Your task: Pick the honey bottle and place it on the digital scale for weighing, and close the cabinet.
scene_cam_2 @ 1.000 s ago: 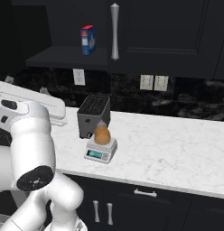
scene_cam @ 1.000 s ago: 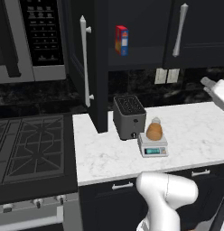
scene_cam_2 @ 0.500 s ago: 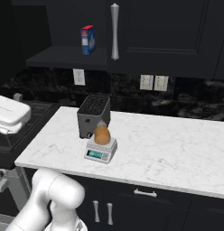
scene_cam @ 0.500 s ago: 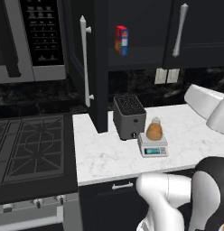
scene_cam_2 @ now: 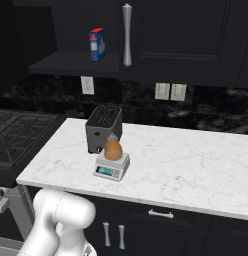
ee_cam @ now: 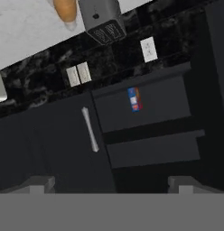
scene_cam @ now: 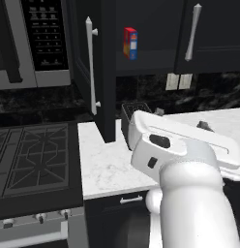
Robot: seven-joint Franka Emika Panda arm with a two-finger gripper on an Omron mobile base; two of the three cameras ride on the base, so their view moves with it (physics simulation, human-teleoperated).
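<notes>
White marble tabletop (scene_cam_2: 196,165) carries my amber honey bottle (scene_cam_2: 113,149) on the grey scale (scene_cam_2: 111,166); black cabinet (scene_cam: 100,72) open, holding a red-blue box (scene_cam_2: 97,44). Arm swung across since; jaws' gap I cannot tell.

I note the counter (scene_cam_2: 206,165) reads as polished white marble with faint grey veining, against a glossy black, mottled stone backsplash (scene_cam_2: 216,107). The cabinet (scene_cam_2: 181,35) shows matt black panels with brushed silver metal bar handles (scene_cam_2: 127,35). The honey bottle (scene_cam_2: 113,149) looks like smooth amber plastic, the digital scale (scene_cam_2: 112,167) pale grey plastic, the toaster (scene_cam_2: 103,128) dark matt metal.
</notes>
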